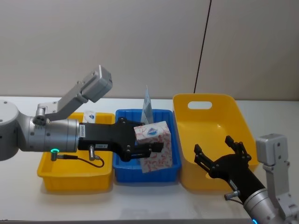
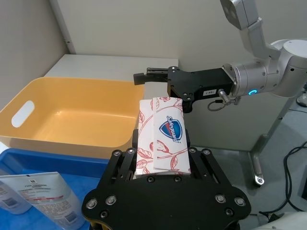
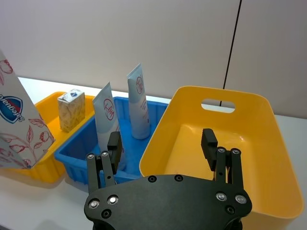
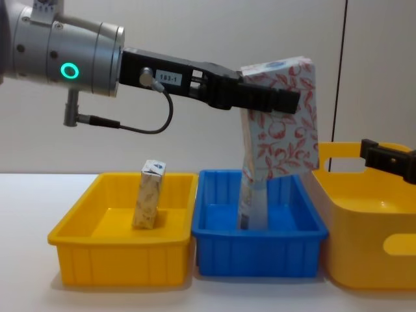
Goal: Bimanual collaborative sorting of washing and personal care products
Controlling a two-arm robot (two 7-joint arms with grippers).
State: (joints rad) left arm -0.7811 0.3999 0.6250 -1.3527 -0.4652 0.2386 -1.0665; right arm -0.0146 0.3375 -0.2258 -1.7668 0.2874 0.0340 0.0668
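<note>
The left end effector (image 1: pixel 148 136) is clamped on the white box with red floral print and a blue logo (image 1: pixel 159 158), its fingers pressed against the box's two opposite sides. In the left wrist view the box (image 2: pixel 160 134) stands up out of the end effector (image 2: pixel 163 158) with the blue logo facing the camera. In the chest view the box (image 4: pixel 283 123) hangs in the air, tilted, over the right part of the blue bin (image 4: pixel 260 250), clear of its rim.

Two tall white squeeze tubes (image 3: pixel 108 120) (image 3: pixel 139 103) stand upright inside the blue bin (image 3: pixel 76 158), one nearer and one farther. Left of it, touching or just beside it, sits the small yellow bin (image 4: pixel 123 263), with the small cream carton (image 4: pixel 149 195) standing in it at a slight lean.

The right end effector (image 1: pixel 217 151) hovers over the near part of the large yellow bin (image 1: pixel 233 105), which stands just right of the blue bin. Its fingers (image 3: pixel 208 139) are spread wide and hold nothing. The inside of the large yellow bin (image 3: pixel 268 124) is bare. All three bins rest in a row on the white table (image 1: pixel 140 200).
</note>
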